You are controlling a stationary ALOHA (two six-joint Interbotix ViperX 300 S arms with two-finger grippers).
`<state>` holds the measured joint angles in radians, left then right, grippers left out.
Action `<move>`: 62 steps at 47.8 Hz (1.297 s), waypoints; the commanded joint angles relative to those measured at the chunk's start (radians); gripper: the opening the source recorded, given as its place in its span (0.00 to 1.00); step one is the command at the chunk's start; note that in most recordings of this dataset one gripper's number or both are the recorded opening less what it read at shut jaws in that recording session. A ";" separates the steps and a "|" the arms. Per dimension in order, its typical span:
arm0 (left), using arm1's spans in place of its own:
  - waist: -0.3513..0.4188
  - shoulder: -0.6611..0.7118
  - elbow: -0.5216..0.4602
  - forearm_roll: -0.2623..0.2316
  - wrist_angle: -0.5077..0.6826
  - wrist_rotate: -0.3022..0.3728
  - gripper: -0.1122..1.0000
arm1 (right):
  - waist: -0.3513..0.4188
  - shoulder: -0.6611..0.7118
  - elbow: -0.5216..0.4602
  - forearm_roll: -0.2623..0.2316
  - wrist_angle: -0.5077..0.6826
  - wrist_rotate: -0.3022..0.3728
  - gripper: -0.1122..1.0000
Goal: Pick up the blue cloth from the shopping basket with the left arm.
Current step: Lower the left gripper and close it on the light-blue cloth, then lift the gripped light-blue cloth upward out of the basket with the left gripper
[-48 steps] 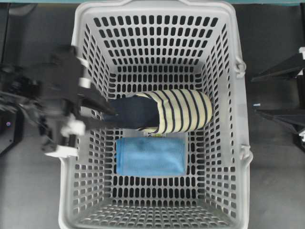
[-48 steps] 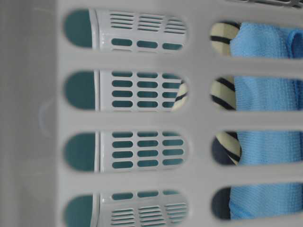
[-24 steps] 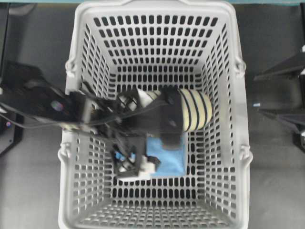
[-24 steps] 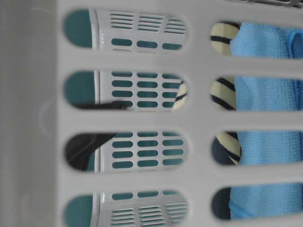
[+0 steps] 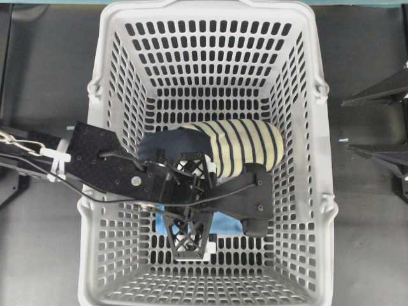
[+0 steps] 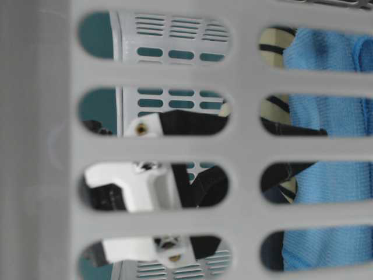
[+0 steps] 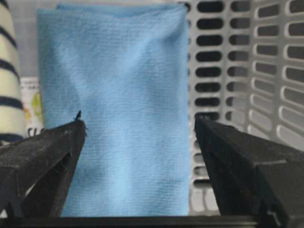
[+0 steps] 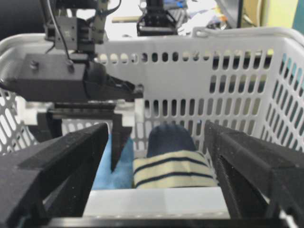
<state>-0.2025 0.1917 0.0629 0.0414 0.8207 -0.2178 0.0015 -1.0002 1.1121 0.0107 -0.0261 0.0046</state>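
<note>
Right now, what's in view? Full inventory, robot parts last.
shopping basket: one, light grey, slotted, centre of the overhead view.
blue cloth: one, sky blue, folded, on the basket floor beside the striped roll.
rolled fabric: one, navy and cream stripes, mid-basket floor.
printed label: one, white, partly hidden between cloth and roll.
left tool: one, black, open, down inside the basket, fingers either side of the cloth.
right tool: one, black, open, outside the basket, holding nothing.

Left arm (image 5: pixel 102 166), higher up over the shopping basket (image 5: pixel 210 19) a second ago, now reaches inside, left gripper (image 7: pixel 140 137) spread wide above the blue cloth (image 7: pixel 118 104).
</note>
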 commanded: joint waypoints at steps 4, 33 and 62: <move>0.006 0.000 0.008 0.003 0.000 0.003 0.91 | 0.000 0.003 -0.021 -0.002 -0.015 0.000 0.81; -0.002 0.011 0.023 0.005 0.081 -0.005 0.45 | -0.002 -0.002 -0.020 -0.002 -0.025 0.003 0.81; -0.009 -0.028 -0.390 0.003 0.436 0.006 0.15 | -0.006 -0.006 -0.018 0.000 -0.028 0.005 0.81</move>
<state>-0.2056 0.1963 -0.2040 0.0414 1.1628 -0.2102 -0.0031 -1.0094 1.1121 0.0107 -0.0430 0.0077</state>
